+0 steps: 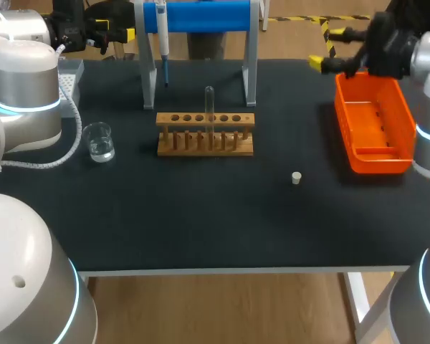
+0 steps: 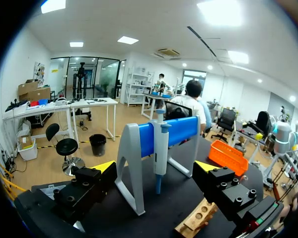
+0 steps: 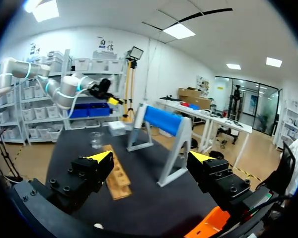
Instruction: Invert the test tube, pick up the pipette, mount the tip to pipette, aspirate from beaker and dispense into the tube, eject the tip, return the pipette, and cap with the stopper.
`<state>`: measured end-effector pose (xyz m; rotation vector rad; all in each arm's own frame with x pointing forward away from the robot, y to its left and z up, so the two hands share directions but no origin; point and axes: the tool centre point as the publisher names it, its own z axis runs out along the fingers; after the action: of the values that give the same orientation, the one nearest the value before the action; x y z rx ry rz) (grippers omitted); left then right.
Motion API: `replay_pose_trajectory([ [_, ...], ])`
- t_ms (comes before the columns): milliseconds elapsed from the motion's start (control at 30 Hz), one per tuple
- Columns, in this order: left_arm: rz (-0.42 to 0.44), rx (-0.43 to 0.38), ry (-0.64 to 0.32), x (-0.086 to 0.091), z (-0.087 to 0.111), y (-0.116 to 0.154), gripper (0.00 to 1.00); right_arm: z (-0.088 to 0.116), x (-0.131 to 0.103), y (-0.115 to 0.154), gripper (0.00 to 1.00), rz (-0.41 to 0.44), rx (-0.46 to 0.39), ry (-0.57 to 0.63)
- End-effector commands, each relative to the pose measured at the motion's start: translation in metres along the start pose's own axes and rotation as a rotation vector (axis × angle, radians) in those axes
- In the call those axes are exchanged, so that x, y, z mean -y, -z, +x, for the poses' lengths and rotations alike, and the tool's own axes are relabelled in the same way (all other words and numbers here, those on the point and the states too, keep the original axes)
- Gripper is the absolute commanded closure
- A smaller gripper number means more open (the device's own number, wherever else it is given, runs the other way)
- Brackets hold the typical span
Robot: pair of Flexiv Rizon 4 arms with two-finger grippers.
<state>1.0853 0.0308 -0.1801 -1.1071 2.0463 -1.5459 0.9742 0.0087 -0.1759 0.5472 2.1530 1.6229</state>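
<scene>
Progress: nothing looks begun, by my judgement. All steps remain: invert tube, fetch pipette, mount tip, aspirate, dispense, eject, return, cap.

Inventory, near edge of the surface to far edge:
- Stopper (image 1: 296, 178): 1. Lies loose, right of middle, nearest the near edge and apart from everything else.
- Beaker (image 1: 99, 141): 1. Toward the left edge, with clear liquid in the bottom.
- Wooden rack (image 1: 205, 135): 1. At the middle of the surface.
- Test tube (image 1: 209, 107): 1. Stands upright in the rack, rounded end up as far as I can see, so not yet turned over.
- Orange tray (image 1: 373, 125): 1. Along the right edge, toward the far right corner.
- Stand with blue bar (image 1: 201, 16): 1. At the far edge, middle.
- Pipette (image 1: 163, 36): 1. Hangs from the stand, no tip that I can make out.
- Tip box (image 1: 70, 75): 1. At the far left corner, partly hidden by my left arm.

Claws: 2.
- Left claw (image 2: 154, 166): spread, empty, over the far left corner, facing the pipette.
- Right claw (image 3: 151, 157): spread, empty, above the far end of the tray.
</scene>
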Motion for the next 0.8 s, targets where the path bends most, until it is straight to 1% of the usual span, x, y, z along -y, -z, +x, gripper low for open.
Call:
replay_pose_trajectory([
  [33,0.005,0.003,0.0,-0.001,0.001,0.0,0.0,0.044,0.015,0.047,0.0,-0.051,-0.038,0.013],
  [133,0.005,0.003,0.0,-0.001,0.001,0.0,0.0,0.063,0.023,0.045,0.0,-0.062,-0.073,-0.001],
  [333,0.005,0.003,0.0,-0.001,0.001,0.0,0.0,0.085,0.036,0.03,0.0,-0.082,-0.103,-0.03],
  [400,0.005,0.003,0.0,-0.001,0.001,0.0,0.0,0.09,0.039,0.025,0.0,-0.084,-0.109,-0.044],
  [633,0.005,0.003,0.0,-0.001,0.001,0.0,0.0,0.105,0.051,0.011,0.0,-0.104,-0.109,-0.029],
  [800,0.005,0.003,0.0,-0.001,0.001,0.0,0.0,0.112,0.06,0.0,0.0,-0.115,-0.107,-0.009],
])
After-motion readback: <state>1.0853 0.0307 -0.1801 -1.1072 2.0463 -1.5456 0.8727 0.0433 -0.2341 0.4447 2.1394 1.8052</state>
